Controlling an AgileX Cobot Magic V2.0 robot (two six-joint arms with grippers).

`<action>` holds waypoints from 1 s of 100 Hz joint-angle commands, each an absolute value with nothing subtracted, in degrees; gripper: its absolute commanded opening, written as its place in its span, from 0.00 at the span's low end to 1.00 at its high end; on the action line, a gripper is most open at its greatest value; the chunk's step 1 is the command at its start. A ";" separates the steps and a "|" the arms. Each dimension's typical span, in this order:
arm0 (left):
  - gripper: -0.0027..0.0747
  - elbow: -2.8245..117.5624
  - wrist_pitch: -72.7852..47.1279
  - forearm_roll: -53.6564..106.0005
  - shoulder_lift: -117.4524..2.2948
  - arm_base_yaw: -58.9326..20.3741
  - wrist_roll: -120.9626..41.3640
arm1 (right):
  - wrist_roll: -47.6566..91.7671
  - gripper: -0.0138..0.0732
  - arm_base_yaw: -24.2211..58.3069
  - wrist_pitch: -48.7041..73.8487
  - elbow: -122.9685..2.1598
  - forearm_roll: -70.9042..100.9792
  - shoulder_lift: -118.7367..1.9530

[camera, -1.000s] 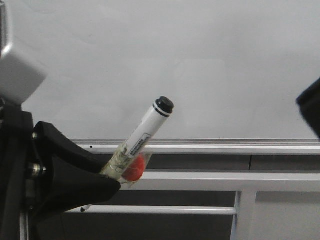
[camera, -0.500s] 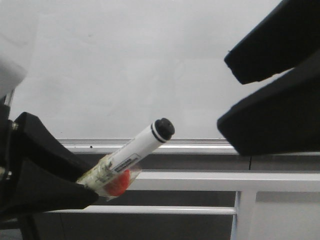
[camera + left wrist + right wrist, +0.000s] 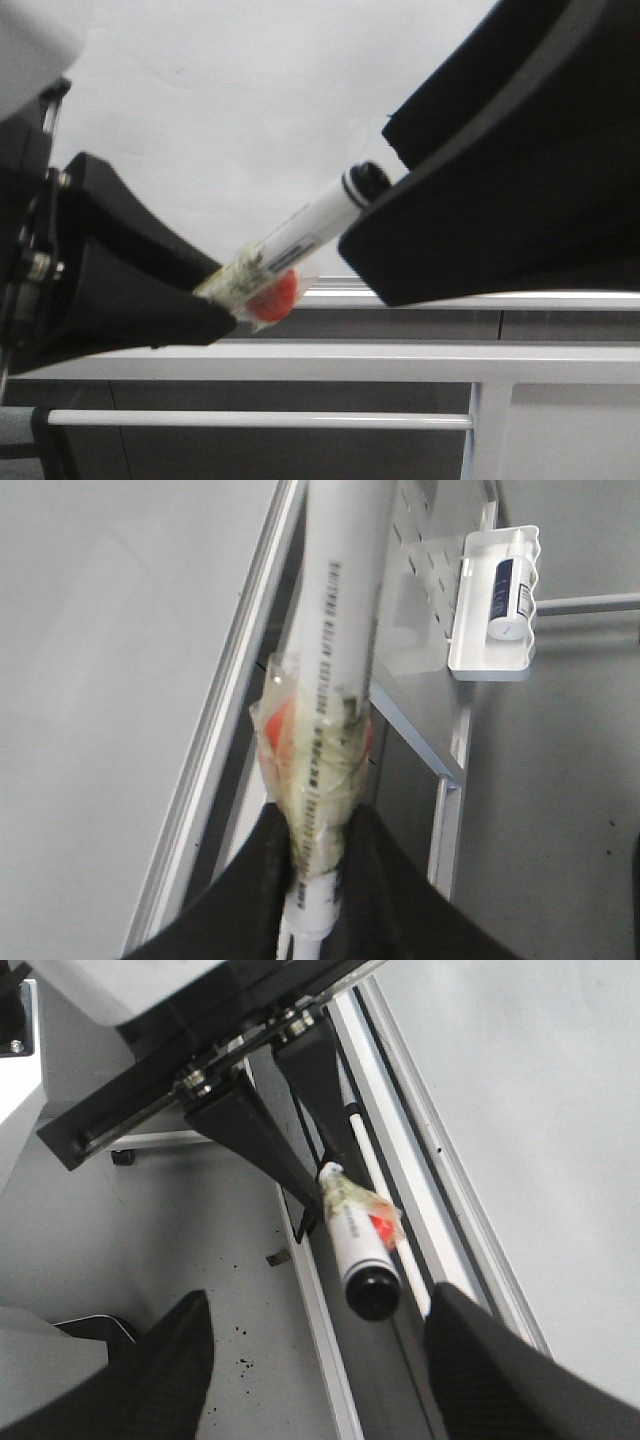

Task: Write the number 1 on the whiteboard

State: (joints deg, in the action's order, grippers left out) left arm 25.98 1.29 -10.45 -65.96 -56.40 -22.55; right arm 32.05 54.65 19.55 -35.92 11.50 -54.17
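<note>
Between the spread right claw (image 3: 315, 1360) fingers, a capped marker (image 3: 305, 232) is being offered by the clamped left claw (image 3: 215, 300); light, rigid, slippery barrel, best taken near the cap.

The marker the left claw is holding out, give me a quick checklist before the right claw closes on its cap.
1. Left claw grips the marker: ok, shut on the taped section.
2. Cap still on: ok, black end is intact.
3. Right claw open: ok, fingers spread wide.
4. Cap lined up between the right fingers: ok in the right wrist view; the front view cannot confirm depth.
5. Whiteboard bare: ok, no stroke visible on the part in view.
6. Tape holding firm: cannot tell.
</note>
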 commanded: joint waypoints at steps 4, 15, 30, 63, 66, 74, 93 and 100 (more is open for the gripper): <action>0.01 28.47 5.09 -11.17 -64.80 -56.74 -22.37 | 32.42 0.64 54.64 13.07 -38.02 12.09 -54.80; 0.01 28.57 5.09 -12.18 -64.80 -57.01 -22.37 | 32.42 0.64 54.64 11.48 -38.02 12.24 -56.00; 0.01 28.57 5.30 -13.43 -64.80 -58.22 -22.37 | 32.42 0.64 54.64 10.70 -38.02 13.03 -57.44; 0.01 28.57 5.30 -13.32 -64.80 -58.63 -22.37 | 32.42 0.53 54.64 9.04 -38.02 13.13 -58.39; 0.01 28.57 5.53 -13.32 -64.80 -58.63 -22.37 | 32.42 0.50 54.64 9.17 -38.02 13.13 -58.51; 0.01 28.57 5.79 -13.32 -64.80 -58.63 -22.37 | 32.42 0.43 54.64 9.28 -38.02 13.26 -58.51; 0.01 28.57 6.64 -13.32 -64.80 -58.63 -22.37 | 32.42 0.35 54.64 9.90 -38.02 13.26 -58.51; 0.01 28.57 6.85 -13.32 -64.80 -58.63 -22.37 | 32.42 0.34 54.64 10.03 -38.02 13.26 -58.51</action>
State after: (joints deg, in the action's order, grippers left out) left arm 26.83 2.42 -13.64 -65.96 -58.12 -22.55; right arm 32.05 54.65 13.12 -36.03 12.98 -59.06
